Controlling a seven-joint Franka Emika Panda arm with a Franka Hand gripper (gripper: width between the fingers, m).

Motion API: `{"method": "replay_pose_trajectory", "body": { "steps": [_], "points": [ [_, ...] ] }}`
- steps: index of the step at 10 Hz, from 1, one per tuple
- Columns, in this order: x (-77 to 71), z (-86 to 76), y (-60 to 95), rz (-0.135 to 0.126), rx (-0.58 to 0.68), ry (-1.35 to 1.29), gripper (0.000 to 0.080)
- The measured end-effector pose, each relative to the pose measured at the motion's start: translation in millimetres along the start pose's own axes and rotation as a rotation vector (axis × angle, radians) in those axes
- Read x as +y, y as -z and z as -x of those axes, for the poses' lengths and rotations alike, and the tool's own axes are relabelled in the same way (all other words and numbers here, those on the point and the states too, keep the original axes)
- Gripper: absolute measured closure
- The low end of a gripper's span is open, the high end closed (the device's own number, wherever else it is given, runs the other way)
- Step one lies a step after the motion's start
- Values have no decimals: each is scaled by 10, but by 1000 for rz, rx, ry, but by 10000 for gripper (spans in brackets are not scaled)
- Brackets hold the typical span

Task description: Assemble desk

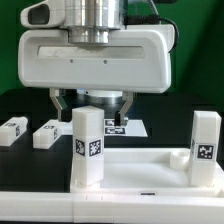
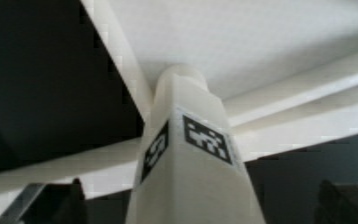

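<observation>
So the tool (image 1: pixel 93 108) is sitting right over one of the desk legs (image 1: pixel 87 148), jaws spread apart. There's a dark finger on each side of the leg's top end and neither one looks like it's touching, so nothing's gripped. That leg stands upright on the white desk panel (image 1: pixel 140 182), toward the exterior view's left, with its black-and-white tag facing the camera. A second leg (image 1: pixel 206 148) stands upright on the same panel over at the exterior view's right. Two more legs (image 1: pixel 13 128) (image 1: pixel 47 133) lie flat on the black tabletop (image 1: pixel 20 165), side by side but not touching. The marker board (image 1: pixel 130 127) lies further back behind the tool. In the wrist view the leg runs up the middle, tag in the middle, fingers (image 2: pixel 34 205) off at the corners.
</observation>
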State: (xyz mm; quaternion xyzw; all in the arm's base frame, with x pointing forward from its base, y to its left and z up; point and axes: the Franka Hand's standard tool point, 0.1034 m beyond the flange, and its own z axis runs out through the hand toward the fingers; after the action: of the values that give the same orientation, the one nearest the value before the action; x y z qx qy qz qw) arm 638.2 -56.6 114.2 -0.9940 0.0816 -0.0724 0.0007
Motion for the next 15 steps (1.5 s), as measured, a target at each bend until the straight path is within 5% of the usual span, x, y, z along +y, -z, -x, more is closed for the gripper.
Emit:
{"method": "replay_pose_trajectory", "body": {
  "steps": [8,10,11,12,15],
  "points": [
    [16,-10,8,5,0,515,151],
    [17,-9,5,5,0,515,412],
    [27,-9,5,6,0,514,412],
    [25,-9,5,5,0,507,509],
    [25,-6,3,1,0,436,509]
  ]
}}
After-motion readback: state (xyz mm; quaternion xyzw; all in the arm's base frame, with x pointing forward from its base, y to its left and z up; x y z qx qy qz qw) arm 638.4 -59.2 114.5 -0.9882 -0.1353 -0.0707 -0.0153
